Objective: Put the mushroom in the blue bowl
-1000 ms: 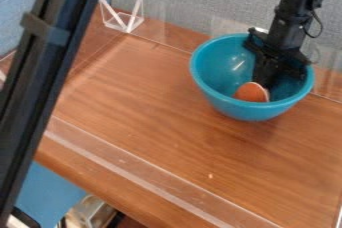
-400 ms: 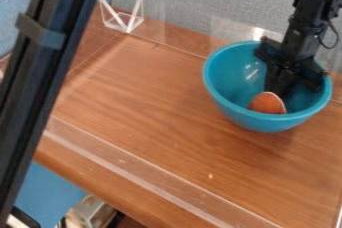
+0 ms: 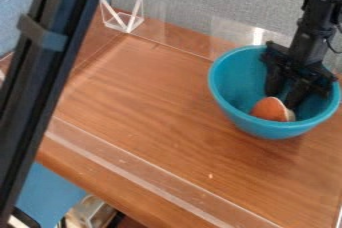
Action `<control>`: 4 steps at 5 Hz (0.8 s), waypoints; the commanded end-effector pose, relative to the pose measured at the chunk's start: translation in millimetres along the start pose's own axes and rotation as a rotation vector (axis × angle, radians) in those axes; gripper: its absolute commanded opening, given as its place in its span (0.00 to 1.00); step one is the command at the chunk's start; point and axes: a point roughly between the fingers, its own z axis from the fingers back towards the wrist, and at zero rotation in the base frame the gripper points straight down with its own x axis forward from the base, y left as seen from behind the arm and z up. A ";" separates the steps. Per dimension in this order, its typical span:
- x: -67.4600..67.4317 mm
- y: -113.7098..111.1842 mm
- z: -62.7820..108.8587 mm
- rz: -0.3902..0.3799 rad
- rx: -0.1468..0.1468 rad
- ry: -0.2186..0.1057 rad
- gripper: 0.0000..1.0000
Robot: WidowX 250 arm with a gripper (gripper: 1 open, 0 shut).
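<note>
Wide bare bench point(image 3: 134, 102) left of the blue bowl point(image 3: 238, 102), clear wall along bench rear edge, dark slanted post point(image 3: 47, 82) crossing near left foreground, bowl interior occupied by tool point(image 3: 299, 84) and mushroom point(image 3: 273, 108), bowl near right bench edge.

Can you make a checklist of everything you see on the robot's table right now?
Surface: brown wooden table with a clear rim along its edges.
Job's things: mushroom lies inside the blue bowl.
Clutter: clear folded stand at the far edge.
Grippers: pincer reaches down into the bowl, jaws a little apart beside the mushroom.
Cables: black cable beside the robot's wrist.
Surroundings: dark pole in front, grey wall behind.
</note>
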 end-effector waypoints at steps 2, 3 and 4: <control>17.6 -2.0 43.4 -0.019 0.007 -0.070 0.00; 26.6 0.4 45.9 -0.005 0.005 -0.070 0.00; 33.7 4.7 45.7 0.013 0.000 -0.068 0.00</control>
